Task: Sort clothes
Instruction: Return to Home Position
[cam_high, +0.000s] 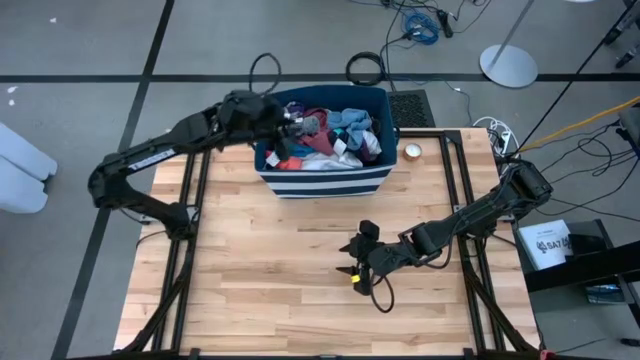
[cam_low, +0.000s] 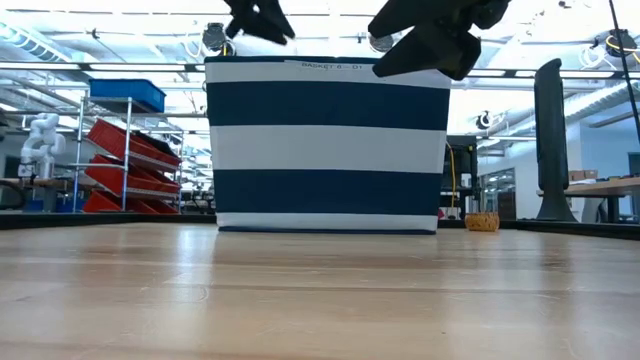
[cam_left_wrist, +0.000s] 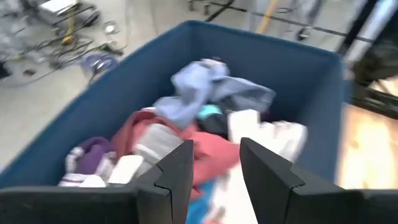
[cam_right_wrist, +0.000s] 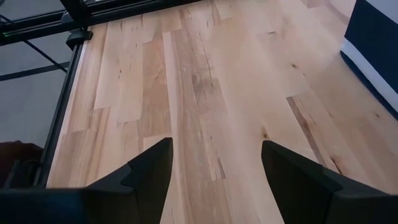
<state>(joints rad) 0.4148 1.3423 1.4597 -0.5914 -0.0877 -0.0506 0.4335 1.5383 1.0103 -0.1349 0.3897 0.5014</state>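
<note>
The table (cam_high: 280, 270) lies open in front of the striped bin (cam_high: 322, 183).

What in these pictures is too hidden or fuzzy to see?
1. Low view: the striped wall of the bin hides all the clothes.
2. High view: the top clothes cover whatever lies underneath; the left gripper covers part of the pile.
3. Left wrist view: blurred, so socks cannot be told from shirts.
4. High view: the small round thing beside the bin is too small to name.

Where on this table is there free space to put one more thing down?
The left half of the table is bare, from the bin down to the near edge, left of the open right tool. Crowded: the bin, heaped with clothes under the open left tool, and the spot right of it holding a small round object.
</note>
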